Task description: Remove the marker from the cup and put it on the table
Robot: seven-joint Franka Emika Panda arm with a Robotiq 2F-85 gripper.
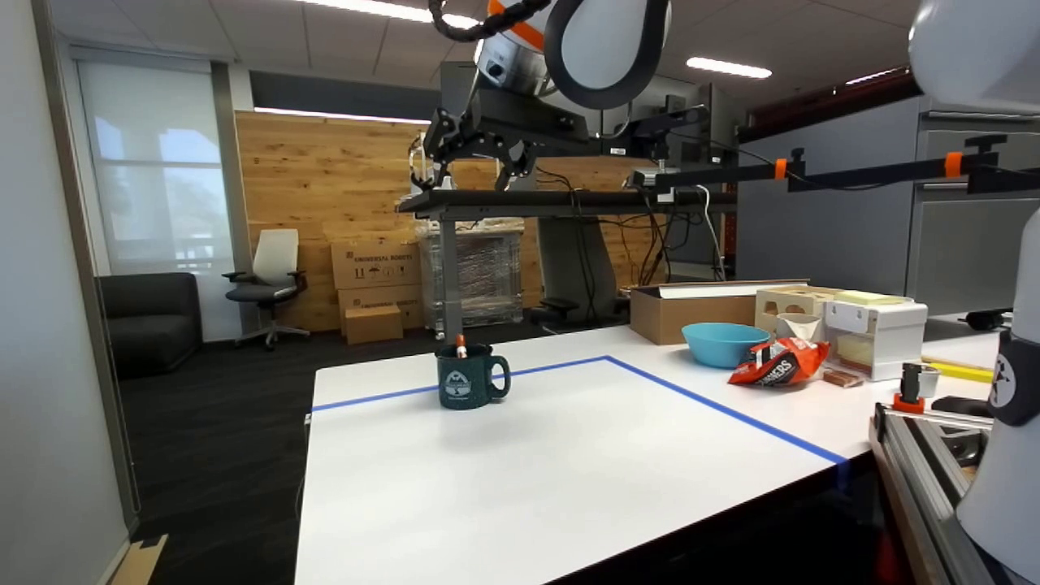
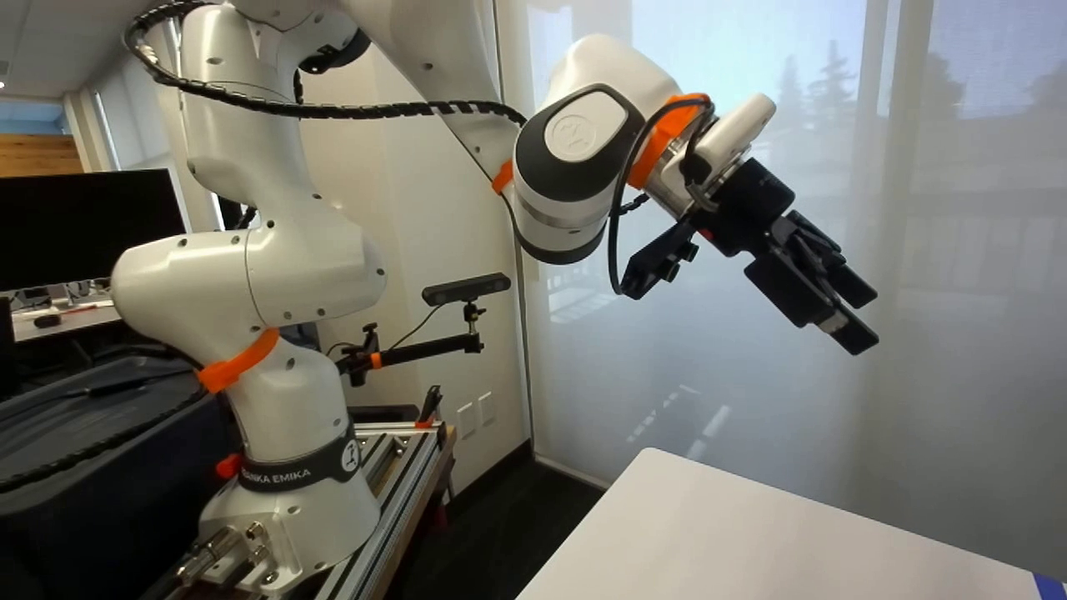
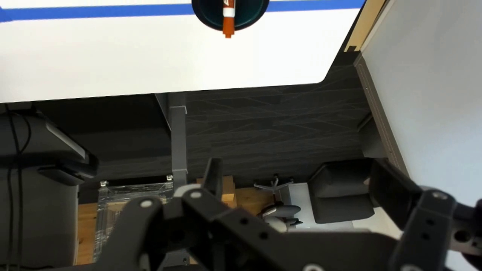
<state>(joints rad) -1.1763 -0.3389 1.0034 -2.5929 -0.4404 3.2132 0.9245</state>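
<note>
Look first to the marker point(image 3: 228, 17): stuck cap end up in the cup point(image 1: 465, 380), tilted slightly, with the orange-brown cap point(image 1: 461, 340) poking out above. Not yet drawn out; judging by that, only at the approach, ahead of any grasp. Around the cup, find the white tabletop point(image 1: 422, 496), meant for receiving the marker. Close beside the cup, note the blue tape line point(image 1: 715, 406), running behind in an exterior view; cannot tell whether touching or just apart. Across that line from the cup, make out a blue bowl point(image 1: 719, 349) and a red snack bag point(image 1: 780, 363), both well apart and probably out of the way.

Higher than the cup and well apart from it, see the gripper point(image 2: 860, 315), released and holding nothing, with fingers point(image 3: 395, 188) spread wide in the wrist view; pitched obliquely in an exterior view rather than straight down. Next, most likely, needing to travel in over the cup, tip nearer to vertical and descend with the marker's cap between the fingers, clear of the cup's edge. Then pinch, pull up along the marker's lean until free of the cup, carry aside and lay flat on the tabletop near the cup.
</note>
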